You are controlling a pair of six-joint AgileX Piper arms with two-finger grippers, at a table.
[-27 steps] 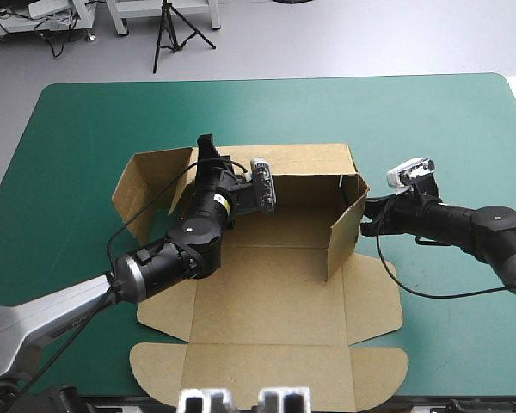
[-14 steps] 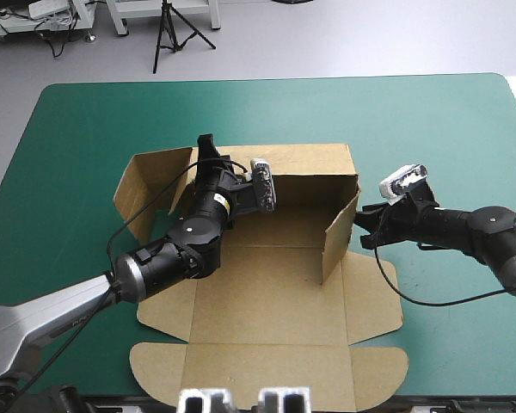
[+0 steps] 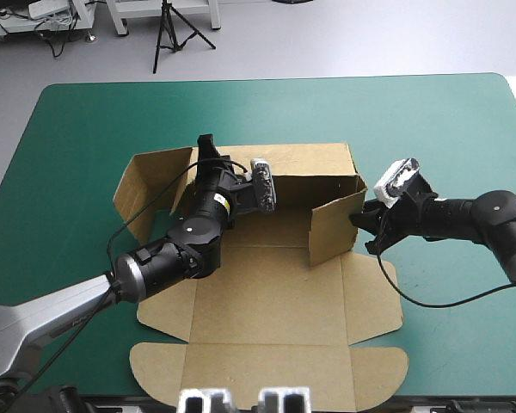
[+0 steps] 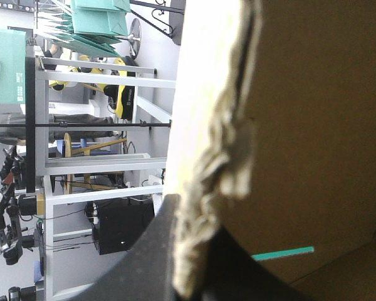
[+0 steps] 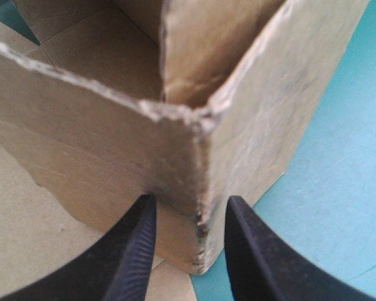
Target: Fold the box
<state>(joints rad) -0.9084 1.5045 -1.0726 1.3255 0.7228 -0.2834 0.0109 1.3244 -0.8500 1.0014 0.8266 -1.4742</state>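
Two hands on the box [image 3: 267, 297]: left hand [image 4: 194, 219] pinches a raised wall's edge; right hand [image 5: 192, 202], narrowly parted, straddles a corner of its walls.

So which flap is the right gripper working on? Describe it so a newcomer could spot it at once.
On the teal-green table lies the brown box, mostly flat, its far wall upright. At that wall's right end stands the side flap, angled inward over the base, with the right gripper at its folded corner. The left flap at the other end splays outward instead.
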